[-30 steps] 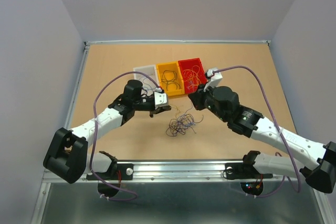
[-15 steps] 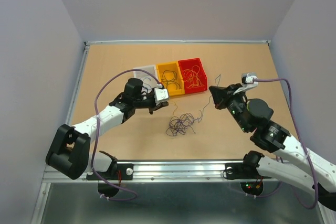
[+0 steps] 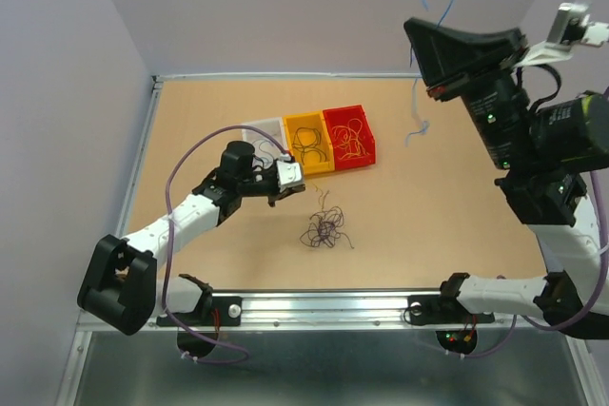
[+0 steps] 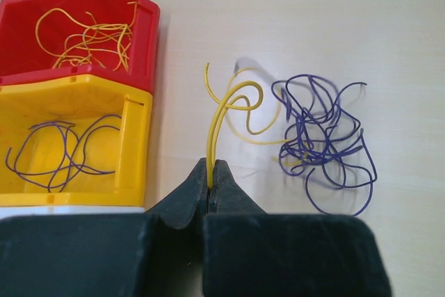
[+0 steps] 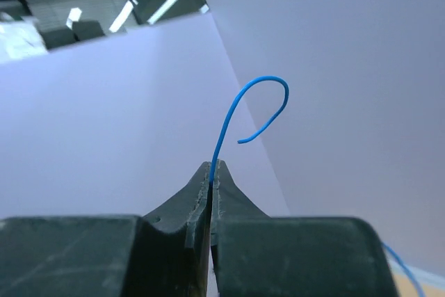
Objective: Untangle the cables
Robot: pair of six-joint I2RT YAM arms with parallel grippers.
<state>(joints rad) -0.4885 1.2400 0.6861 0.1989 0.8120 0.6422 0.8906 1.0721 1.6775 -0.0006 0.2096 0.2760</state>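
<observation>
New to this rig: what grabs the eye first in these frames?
The right gripper, high above the tan table at upper right, pinches a thin blue wire dangling in the air. Low at centre-left, the left gripper pinches a thin yellow wire beside a tangle of dark purple wires.

Top external: we look from above and behind the arm bases [image 3: 205, 306], far back, facing down across the whole desk [image 3: 447, 225] to the rear wall [image 3: 314, 7].
Left wrist: we sit just behind the left claw [image 4: 210, 172], very close, facing forward and down at the desk; the yellow cable [image 4: 215, 130] pinched in its tips stands at centre.
Right wrist: we sit just behind the right claw [image 5: 211, 175], high up, facing a lavender wall [image 5: 348, 67] and the ceiling [image 5: 104, 12].
Shared, top and left wrist: red bin [image 4: 149, 46], yellow bin [image 4: 135, 137], purple tangle [image 4: 320, 137].
Shared, top and right wrist: the blue cable [image 5: 226, 119] in the claw's tips.
</observation>
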